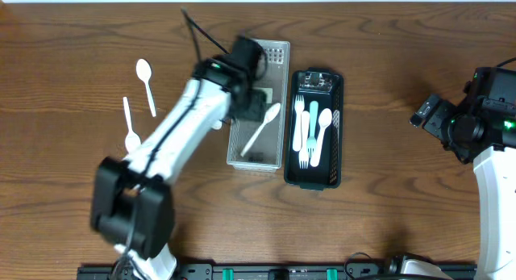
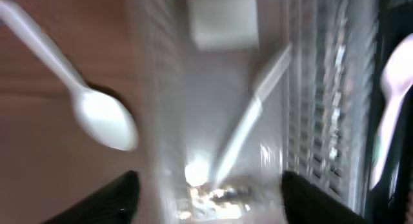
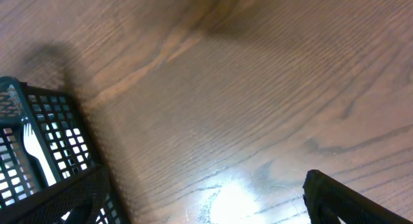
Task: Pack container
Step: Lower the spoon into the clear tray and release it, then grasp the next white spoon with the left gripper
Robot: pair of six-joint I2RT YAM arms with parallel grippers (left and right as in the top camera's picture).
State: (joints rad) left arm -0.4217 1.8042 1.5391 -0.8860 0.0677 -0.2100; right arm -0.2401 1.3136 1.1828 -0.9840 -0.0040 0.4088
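A clear mesh container (image 1: 278,50) stands mid-table with one white spoon (image 1: 262,128) lying diagonally in it. My left gripper (image 1: 256,102) hovers over it, open and empty. In the blurred left wrist view its fingers (image 2: 210,198) straddle the container's near end, with the spoon (image 2: 245,127) ahead of them. A black mesh container (image 1: 337,127) to the right holds white forks (image 1: 300,123), a teal fork (image 1: 314,127) and a white spoon (image 1: 324,123). My right gripper (image 1: 427,114) is open and empty over bare table at the far right (image 3: 206,204).
Two white spoons lie loose on the wood left of the containers, one further back (image 1: 146,82) and one nearer (image 1: 129,123). One loose spoon (image 2: 97,114) lies just outside the clear container's wall. The black container's corner (image 3: 39,166) shows in the right wrist view.
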